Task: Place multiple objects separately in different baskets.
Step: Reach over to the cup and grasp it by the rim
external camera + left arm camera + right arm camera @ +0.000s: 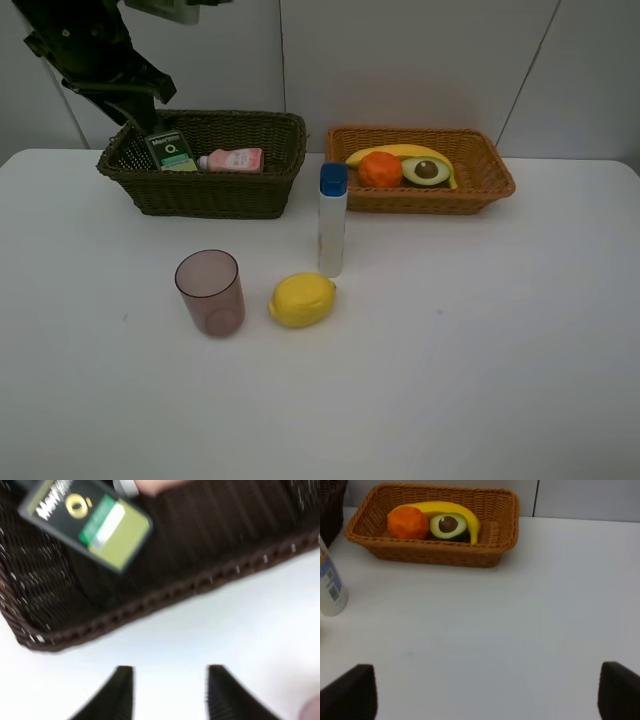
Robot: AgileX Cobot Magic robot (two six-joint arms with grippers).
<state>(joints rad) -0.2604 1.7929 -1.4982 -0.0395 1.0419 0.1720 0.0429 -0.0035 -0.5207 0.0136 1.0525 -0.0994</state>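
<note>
The dark brown basket [200, 195] holds the dark green pump bottle [168, 150] and the small pink bottle [235, 160]. My left gripper [140, 118] hovers above its left end, open and empty; in the left wrist view [170, 682] the green bottle [95, 527] lies inside the rim [175, 592]. The orange-tan basket [420, 195] holds the banana [400, 152], orange [380, 170] and halved avocado [427, 170]. The white blue-capped bottle [332, 225] stands on the table, with the pinkish tumbler [210, 292] and lemon [301, 299] in front. My right gripper [485, 695] is open wide and empty.
The white table [480, 340] carries everything. The right wrist view shows the orange-tan basket [440, 557] with its fruit and the white bottle [330, 585] at the picture's edge. A white panelled wall [420, 60] stands behind the baskets.
</note>
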